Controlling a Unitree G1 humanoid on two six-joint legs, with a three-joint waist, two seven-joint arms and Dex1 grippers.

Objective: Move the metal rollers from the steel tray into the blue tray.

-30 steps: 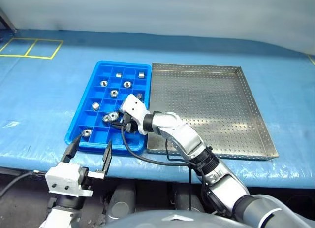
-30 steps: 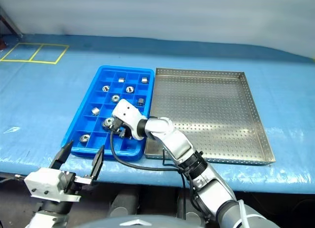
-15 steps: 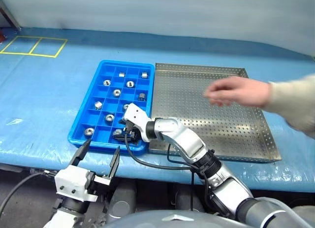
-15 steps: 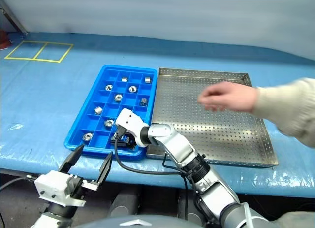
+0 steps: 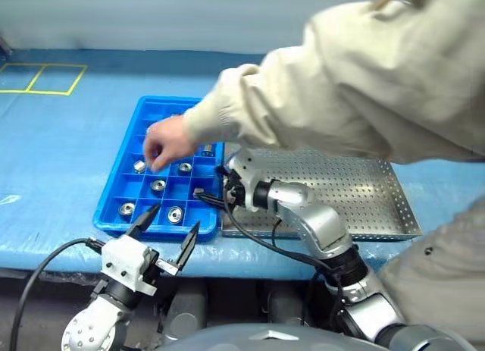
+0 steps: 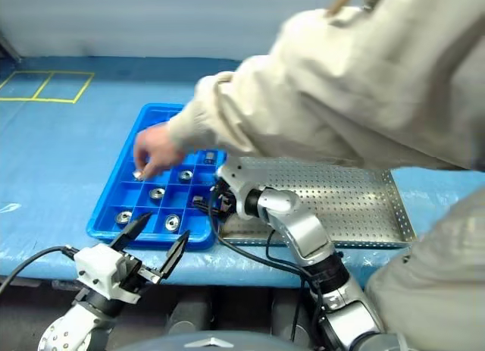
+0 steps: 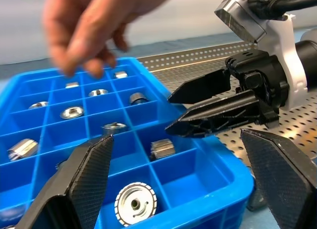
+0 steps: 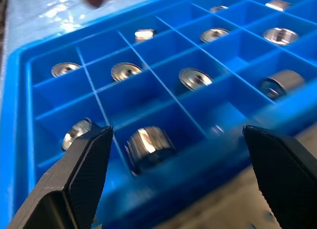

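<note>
The shiny ring-like rollers (image 7: 135, 204) lie singly in the square cells of the blue tray (image 5: 114, 202). The right claw (image 7: 218, 103), which was narrow over those cells, now stands wide at the steel tray's (image 5: 371, 199) perforated edge. A person's hand (image 5: 163, 142) now reaches over the blue tray. The left claw (image 5: 168, 231) hangs wide at the blue tray's near edge.

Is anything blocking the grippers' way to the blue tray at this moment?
Yes. A person's hand and sleeve reach over the blue tray from the robot's right, crossing above the steel tray. The right gripper, open, sits at the blue tray's near right edge; the left gripper is open.
</note>
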